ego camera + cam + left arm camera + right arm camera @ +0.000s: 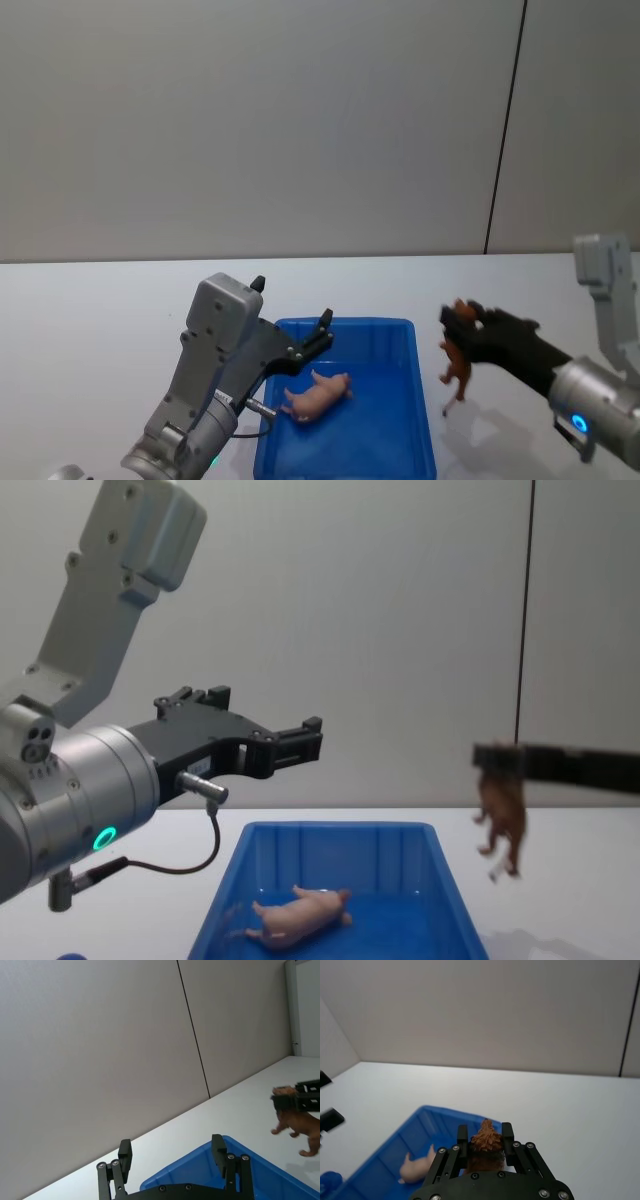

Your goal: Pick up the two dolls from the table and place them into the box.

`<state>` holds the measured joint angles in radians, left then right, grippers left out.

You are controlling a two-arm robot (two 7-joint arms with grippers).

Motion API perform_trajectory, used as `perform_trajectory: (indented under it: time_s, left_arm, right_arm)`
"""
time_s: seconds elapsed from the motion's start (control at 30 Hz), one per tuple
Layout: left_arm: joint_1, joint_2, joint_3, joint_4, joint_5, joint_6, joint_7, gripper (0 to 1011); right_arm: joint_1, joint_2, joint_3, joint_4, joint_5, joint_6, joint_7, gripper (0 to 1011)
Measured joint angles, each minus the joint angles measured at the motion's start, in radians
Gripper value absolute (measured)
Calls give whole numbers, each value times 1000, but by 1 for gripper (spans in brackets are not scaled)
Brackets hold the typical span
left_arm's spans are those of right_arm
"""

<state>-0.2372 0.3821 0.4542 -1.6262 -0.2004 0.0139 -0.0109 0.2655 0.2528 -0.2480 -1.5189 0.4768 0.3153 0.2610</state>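
1. Pig [318, 393] already lies inside the box [345, 325], which sits by the near edge of the surface [100, 310].
2. Right gripper [465, 318] jaws pinch the brown animal [457, 365] by its upper end. It's dangling just outside the box's right rim, so if I let go now it misses.
3. Left gripper [292, 302], jaws spread, hangs over the box's left rim. I could clip it coming across.

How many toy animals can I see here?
2: the pink pig lies inside the blue box; the brown animal hangs from the right gripper, beside the box.
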Motion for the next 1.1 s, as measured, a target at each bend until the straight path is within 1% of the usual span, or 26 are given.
perform_trajectory:
  time_s: [0.17, 0.2, 0.3, 0.53, 0.6, 0.63, 0.73, 0.8, 0.83, 0.87, 0.9, 0.93, 0.97, 1.1]
  left_arm:
    - [0, 0, 0, 0, 0, 0, 0, 1001]
    - [0, 0, 0, 0, 0, 0, 0, 1001]
    - [0, 0, 0, 0, 0, 0, 0, 1001]
    - [0, 0, 0, 0, 0, 0, 0, 1001]
    - [0, 0, 0, 0, 0, 0, 0, 1001]
    - [0, 0, 0, 0, 0, 0, 0, 1001]
    - [0, 0, 0, 0, 0, 0, 0, 1001]
    - [0, 0, 0, 0, 0, 0, 0, 1001]
    - [0, 0, 0, 0, 0, 0, 0, 1001]
    - [0, 0, 0, 0, 0, 0, 0, 1001]
    - [0, 0, 0, 0, 0, 0, 0, 1001]
    - [0, 0, 0, 0, 0, 0, 0, 1001]
    - [0, 0, 0, 0, 0, 0, 0, 1001]
    - [0, 0, 0, 0, 0, 0, 0, 1001]
  right_arm:
    - [46, -29, -12, 14, -9, -4, 23, 384]
    - [46, -29, -12, 14, -9, -4, 23, 384]
    - [70, -45, -21, 32, -14, -4, 32, 384]
    - [118, -87, -48, 97, -32, 1, 52, 384]
    - [125, -94, -54, 110, -35, 1, 55, 403]
    - [133, -102, -60, 126, -39, 2, 60, 454]
    - [141, -112, -69, 145, -44, 3, 66, 512]
    - [147, -120, -75, 162, -48, 3, 70, 619]
    - [149, -122, -77, 166, -49, 3, 71, 628]
    - [152, -125, -81, 174, -50, 2, 74, 681]
    - [152, -127, -82, 177, -51, 1, 76, 702]
    - [153, -128, -84, 181, -52, -1, 77, 759]
    - [153, -129, -85, 185, -53, -4, 80, 770]
    - [151, -127, -86, 189, -54, -13, 85, 887]
